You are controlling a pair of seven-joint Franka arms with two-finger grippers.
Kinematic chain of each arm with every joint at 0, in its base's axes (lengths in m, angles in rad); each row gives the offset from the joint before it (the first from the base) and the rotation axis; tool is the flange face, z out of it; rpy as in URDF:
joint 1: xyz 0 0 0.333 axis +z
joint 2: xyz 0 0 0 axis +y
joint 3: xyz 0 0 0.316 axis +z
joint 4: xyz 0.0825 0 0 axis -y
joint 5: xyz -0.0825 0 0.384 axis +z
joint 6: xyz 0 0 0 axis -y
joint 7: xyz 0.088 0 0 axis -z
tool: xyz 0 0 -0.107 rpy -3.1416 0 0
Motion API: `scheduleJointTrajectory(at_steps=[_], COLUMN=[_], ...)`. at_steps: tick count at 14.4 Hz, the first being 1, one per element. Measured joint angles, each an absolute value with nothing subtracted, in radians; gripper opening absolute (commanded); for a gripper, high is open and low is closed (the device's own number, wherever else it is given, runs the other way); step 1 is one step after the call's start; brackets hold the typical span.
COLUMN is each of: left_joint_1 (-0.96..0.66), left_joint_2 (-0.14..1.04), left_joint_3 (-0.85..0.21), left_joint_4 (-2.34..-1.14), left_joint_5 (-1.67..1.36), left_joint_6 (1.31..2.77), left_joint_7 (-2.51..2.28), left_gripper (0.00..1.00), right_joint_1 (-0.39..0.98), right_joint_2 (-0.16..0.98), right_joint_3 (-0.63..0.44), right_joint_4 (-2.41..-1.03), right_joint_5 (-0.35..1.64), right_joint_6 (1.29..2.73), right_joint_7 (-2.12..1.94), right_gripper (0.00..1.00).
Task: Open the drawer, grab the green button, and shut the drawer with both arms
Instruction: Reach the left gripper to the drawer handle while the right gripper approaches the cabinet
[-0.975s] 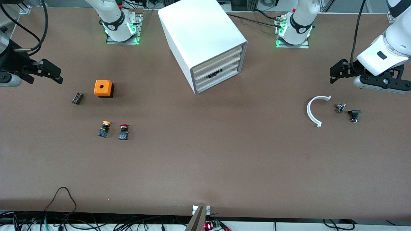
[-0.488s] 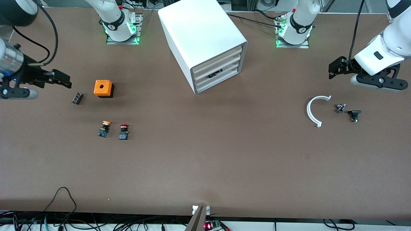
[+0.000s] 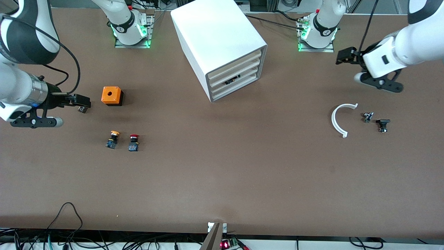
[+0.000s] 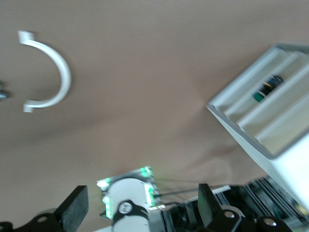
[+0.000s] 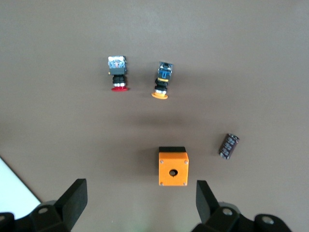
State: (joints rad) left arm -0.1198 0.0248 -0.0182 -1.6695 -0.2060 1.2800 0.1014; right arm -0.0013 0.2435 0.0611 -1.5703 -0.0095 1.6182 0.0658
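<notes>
The white cabinet (image 3: 222, 38) stands between the arm bases, with four drawers in its front. The third drawer (image 3: 244, 80) is pushed in. Through its front gap I see the green-capped button (image 4: 261, 93), which shows dark in the front view (image 3: 231, 81). My left gripper (image 3: 344, 55) is open and empty, in the air beside the left arm's base and apart from the cabinet; its fingers (image 4: 73, 212) frame that base. My right gripper (image 3: 81, 101) is open and empty, over the table beside the orange box (image 3: 112, 96); its fingers (image 5: 73, 202) stand wide.
A black cylinder (image 5: 228, 146) lies by the orange box (image 5: 173, 166). A yellow-capped button (image 3: 112, 139) and a red-capped button (image 3: 133, 142) stand nearer the camera. A white arc (image 3: 338, 119) and two small dark parts (image 3: 382, 124) lie toward the left arm's end.
The left gripper has moved across toward the left arm's base and the cabinet. The right gripper has moved down beside the orange box, over the black cylinder. The drawer has not moved.
</notes>
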Motion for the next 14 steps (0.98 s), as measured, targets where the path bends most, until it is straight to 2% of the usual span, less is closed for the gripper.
scheduleJointTrajectory(at_steps=[2,5,12,14], left_joint_1=[-0.129,-0.134,-0.137,-0.137], left_joint_2=[0.056,0.09,0.105,0.129], left_joint_3=[-0.026,-0.027,-0.094,-0.103], left_joint_4=[-1.694,-1.78,-2.155,-2.257], left_joint_5=[-0.293,-0.451,-0.852,-0.984], left_joint_6=[1.288,1.413,1.855,1.921], left_joint_7=[0.145,0.211,0.58,0.74], left_gripper=[0.96,0.96,0.95,0.95], right_joint_1=[0.004,0.049,0.155,0.179], right_joint_2=[0.274,0.323,0.384,0.385], right_joint_3=[0.065,0.071,0.075,0.075], right_joint_4=[-1.591,-1.6,-1.601,-1.601], right_joint_5=[-0.009,-0.009,-0.009,-0.005], right_joint_6=[1.673,1.729,1.799,1.812], right_joint_7=[0.098,0.195,0.45,0.524], right_gripper=[1.0,1.0,1.0,1.0])
